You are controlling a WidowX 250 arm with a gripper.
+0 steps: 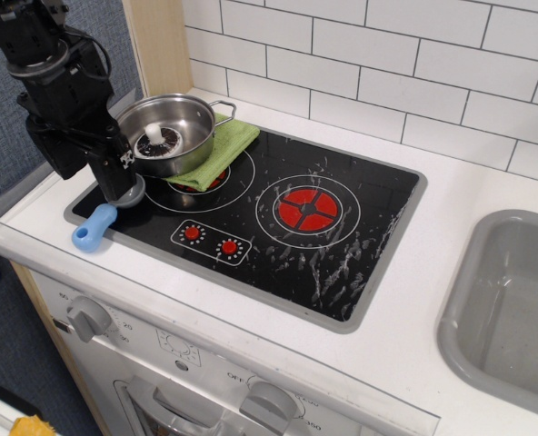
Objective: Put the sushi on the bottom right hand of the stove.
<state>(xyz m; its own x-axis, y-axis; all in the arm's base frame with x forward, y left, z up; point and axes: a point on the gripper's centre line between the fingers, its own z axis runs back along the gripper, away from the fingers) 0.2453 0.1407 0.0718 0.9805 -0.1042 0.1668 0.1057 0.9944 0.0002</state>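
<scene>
The sushi (158, 142), a small round disc with a white rim, a dark ring and a white knob, lies inside the steel pot (180, 116) at the stove's back left. The stove (342, 227) is a black glossy cooktop with a grey frame and two red burners. Its front right corner is bare glass with white scuffs. My gripper (117, 184) hangs just left of the pot, its tips low over the grey bowl of the scoop. The fingers overlap from this side, but they are open. Nothing shows in them.
A green cloth (225, 145) lies under the pot on the left burner. A grey scoop with a blue handle (94, 227) lies at the stove's front left. A grey sink (514, 309) is at the right. A tiled wall runs behind.
</scene>
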